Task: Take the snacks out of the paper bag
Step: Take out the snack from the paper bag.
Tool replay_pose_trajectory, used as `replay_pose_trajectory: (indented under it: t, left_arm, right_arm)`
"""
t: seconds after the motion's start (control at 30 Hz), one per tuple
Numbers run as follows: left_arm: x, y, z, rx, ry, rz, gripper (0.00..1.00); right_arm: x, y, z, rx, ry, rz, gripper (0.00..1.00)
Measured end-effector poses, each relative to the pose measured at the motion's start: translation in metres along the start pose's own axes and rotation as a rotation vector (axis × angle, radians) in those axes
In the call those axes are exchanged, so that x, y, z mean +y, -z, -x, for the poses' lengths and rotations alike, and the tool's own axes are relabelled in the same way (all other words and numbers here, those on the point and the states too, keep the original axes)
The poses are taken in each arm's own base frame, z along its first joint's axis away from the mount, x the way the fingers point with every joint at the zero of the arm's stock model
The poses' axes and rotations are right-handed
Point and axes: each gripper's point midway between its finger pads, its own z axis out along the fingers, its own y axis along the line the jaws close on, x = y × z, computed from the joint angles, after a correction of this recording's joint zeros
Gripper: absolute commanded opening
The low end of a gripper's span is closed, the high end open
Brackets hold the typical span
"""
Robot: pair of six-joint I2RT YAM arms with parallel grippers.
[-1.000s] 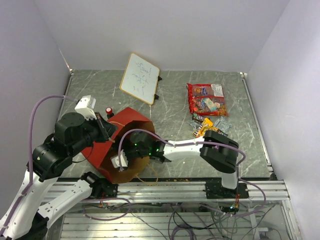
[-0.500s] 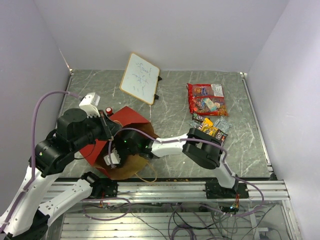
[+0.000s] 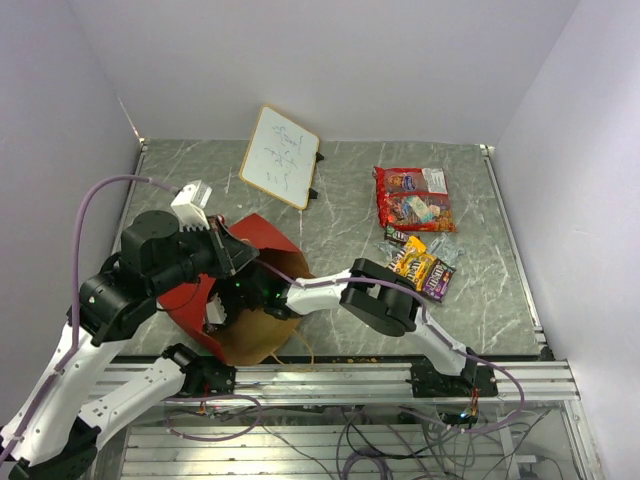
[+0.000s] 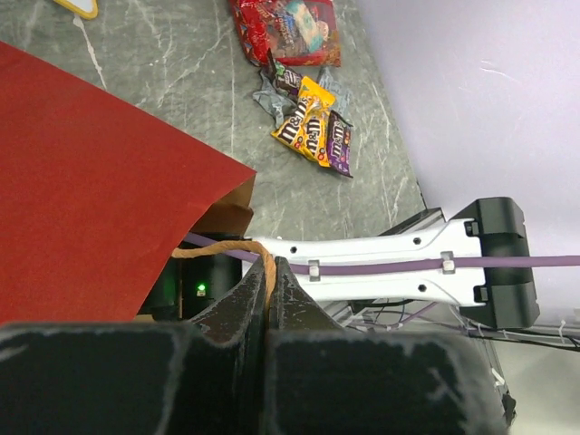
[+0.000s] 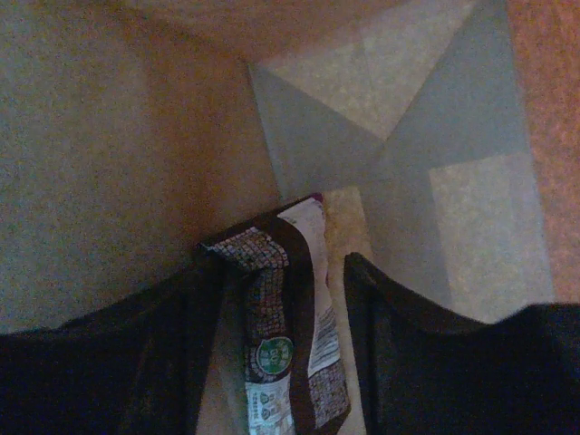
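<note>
The paper bag (image 3: 265,238), red outside and brown inside, lies tilted at the near left with its mouth toward the front edge. My left gripper (image 3: 228,256) is shut on the bag's tan handle (image 4: 264,269) and holds it up. My right arm (image 3: 312,291) reaches into the bag, and its gripper is hidden there in the top view. In the right wrist view my right gripper (image 5: 283,261) is open deep inside the bag, with a dark brown packet (image 5: 288,344) between its fingers, close to the left one. A large red candy bag (image 3: 413,197) and small shiny packets (image 3: 420,265) lie on the table at the right.
A white whiteboard (image 3: 280,156) stands tilted at the back, just behind the bag. The table's front edge and metal rail (image 3: 340,372) run just below the bag's mouth. Walls close the left, back and right sides.
My right arm has pushed deeper into the bag, toward the left. My left gripper has moved right and up with the handle, and the bag's mouth has shifted with it.
</note>
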Motion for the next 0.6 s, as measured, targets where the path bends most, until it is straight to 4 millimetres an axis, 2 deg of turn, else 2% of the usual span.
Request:
replay_pose_trajectory:
  t: [0.2, 0.3, 0.6]
  left_arm:
    - [-0.001, -0.007, -0.001, 0.018, 0.001, -0.005, 0.07]
    - [-0.001, -0.006, -0.001, 0.015, 0.008, -0.001, 0.07]
    - [0.01, 0.013, 0.008, -0.069, 0.024, 0.058, 0.07]
  right_arm:
    - [0.001, -0.004, -0.009, 0.025, -0.015, -0.021, 0.22]
    - [0.001, -0.002, -0.011, 0.03, -0.022, -0.028, 0.12]
    - [0.007, 0.021, -0.008, 0.04, -0.096, -0.034, 0.02]
